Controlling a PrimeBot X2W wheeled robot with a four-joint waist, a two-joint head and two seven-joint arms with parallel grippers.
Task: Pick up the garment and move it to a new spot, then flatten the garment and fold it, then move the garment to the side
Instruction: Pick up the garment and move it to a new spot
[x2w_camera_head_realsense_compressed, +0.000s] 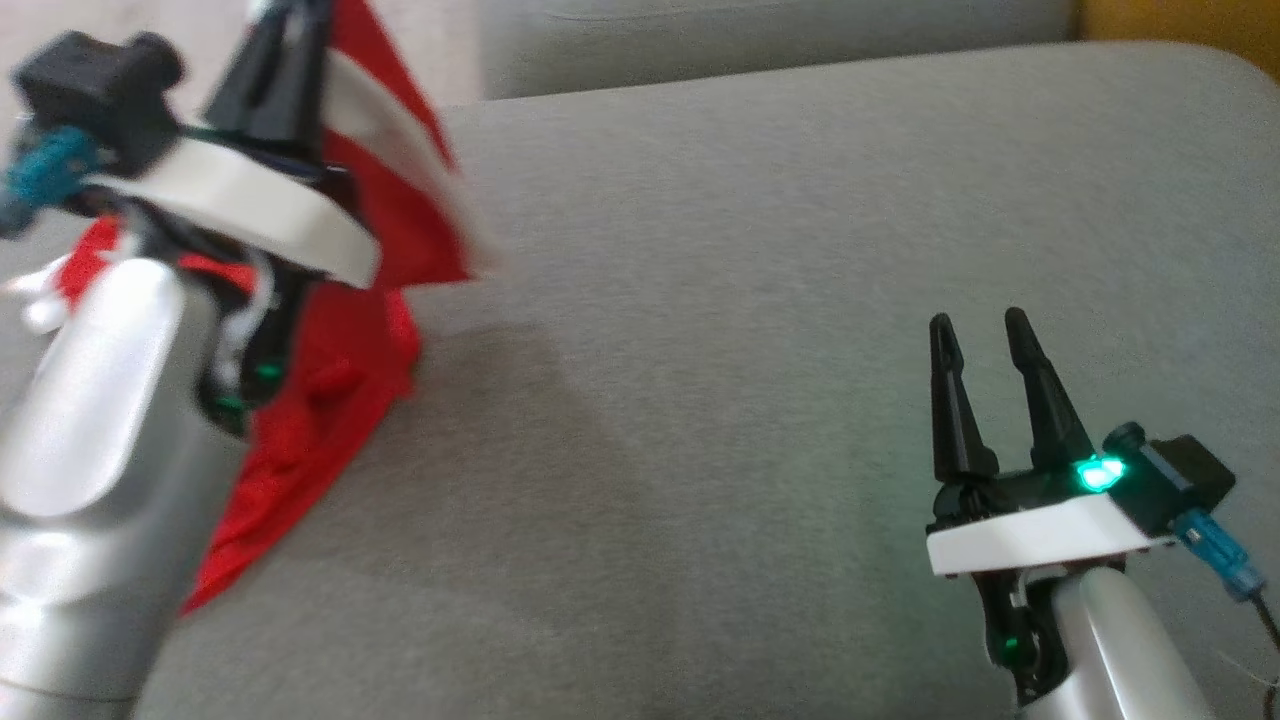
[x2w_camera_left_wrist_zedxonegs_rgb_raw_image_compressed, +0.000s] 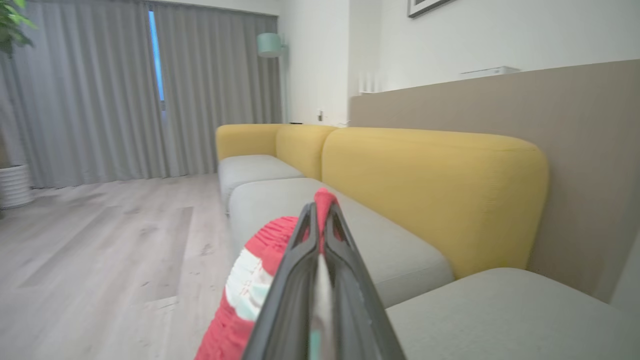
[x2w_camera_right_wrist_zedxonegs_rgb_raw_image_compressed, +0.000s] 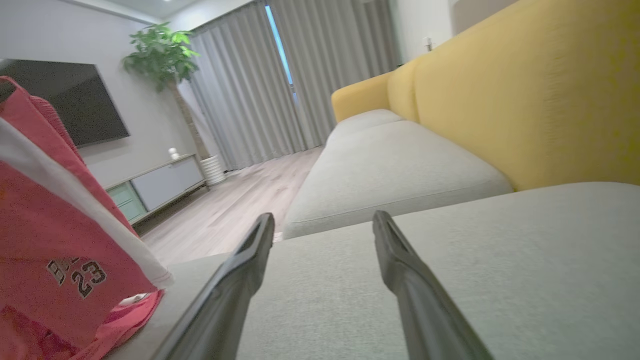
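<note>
The left gripper (x2w_camera_head_realsense_compressed: 280, 60) and the red garment (x2w_camera_head_realsense_compressed: 380, 200) were blurred in the head view, their tops cut off by the far edge, and the left arm (x2w_camera_head_realsense_compressed: 90, 400) hid the garment's left part. In the right wrist view the garment ran off the picture's left edge, the number 23 on it clear enough to read.

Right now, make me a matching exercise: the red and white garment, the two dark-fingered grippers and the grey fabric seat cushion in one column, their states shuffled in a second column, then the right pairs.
Column one:
1. red and white garment
2. left gripper
3. right gripper
4. grey fabric seat cushion

Column two:
A. open, holding nothing
B. lies beneath everything else
C. shut on cloth
D. held up at the top, lower end on the cushion

Pairs: 1-D, 2-C, 3-A, 4-B
</note>
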